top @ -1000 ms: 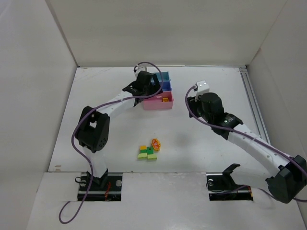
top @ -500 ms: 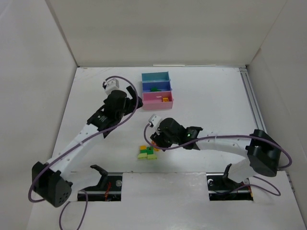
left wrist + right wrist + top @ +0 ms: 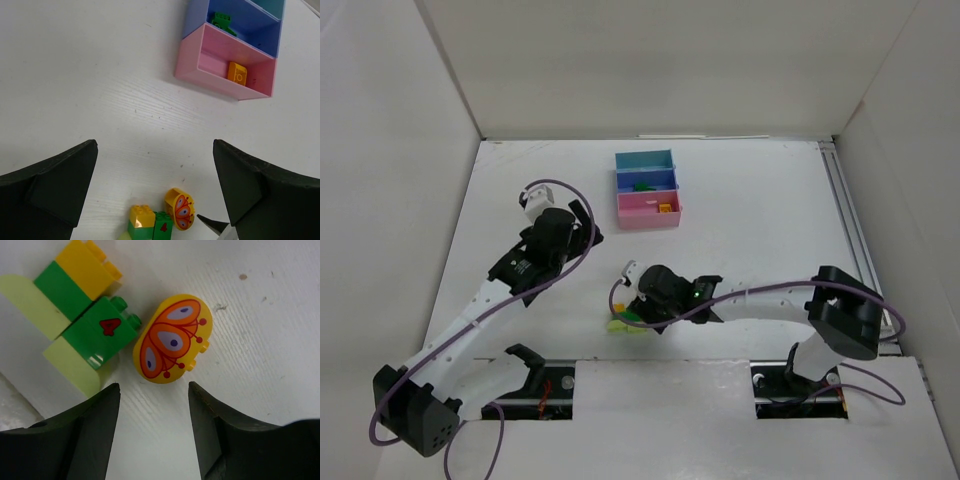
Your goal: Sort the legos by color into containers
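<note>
The three joined trays stand at the back: teal [image 3: 644,159], blue [image 3: 665,178], pink [image 3: 642,218]. A dark green brick [image 3: 220,20] lies in the blue tray [image 3: 197,20]. An orange brick [image 3: 237,72] lies in the pink tray [image 3: 195,65]. A cluster of legos [image 3: 620,323] lies near the front: a yellow oval piece with an orange butterfly [image 3: 172,340], a dark green brick marked 4 [image 3: 102,330], a yellow brick [image 3: 87,267] and light green bricks [image 3: 30,305]. My right gripper [image 3: 154,395] is open, low over the butterfly piece, its fingers just short of it. My left gripper [image 3: 155,165] is open and empty, high between trays and cluster.
White walls enclose the table on three sides. A metal rail [image 3: 848,215] runs along the right edge. The right arm [image 3: 760,297] lies across the front of the table. The left arm's purple cable [image 3: 555,190] loops above its wrist.
My left gripper has pulled back from the trays toward the near left. My right arm has swung from beside the trays down to the lego cluster and now hovers over the butterfly piece.
</note>
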